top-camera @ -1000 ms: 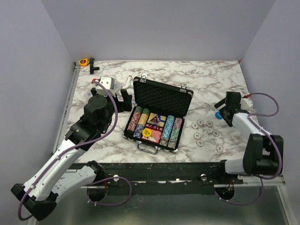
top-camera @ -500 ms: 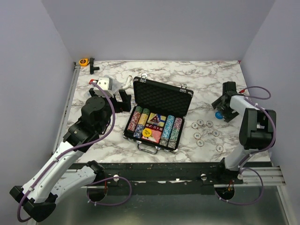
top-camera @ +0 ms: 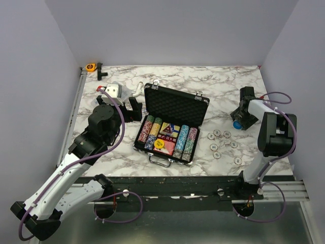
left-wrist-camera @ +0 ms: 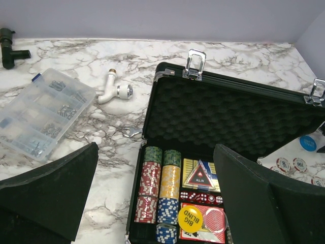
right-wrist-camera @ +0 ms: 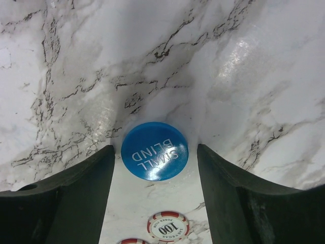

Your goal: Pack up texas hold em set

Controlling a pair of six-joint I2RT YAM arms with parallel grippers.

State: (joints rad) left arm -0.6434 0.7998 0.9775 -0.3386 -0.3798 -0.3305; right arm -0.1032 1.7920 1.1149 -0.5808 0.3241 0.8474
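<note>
Blue disc (right-wrist-camera: 154, 151) between parted right fingers (right-wrist-camera: 61, 198), loose chips (right-wrist-camera: 167, 226) beside, left fingers (left-wrist-camera: 45, 193) wide facing briefcase (left-wrist-camera: 228, 117), clear box (left-wrist-camera: 40, 119) nearby

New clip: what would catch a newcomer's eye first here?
The open black briefcase at mid-table, with rows of coloured chips and a yellow BIG BLIND disc inside. To its right, loose chips are scattered on the marble. Beyond them, the right gripper straddles a blue SMALL BLIND disc, jaws apart, a finger on each side.
</note>
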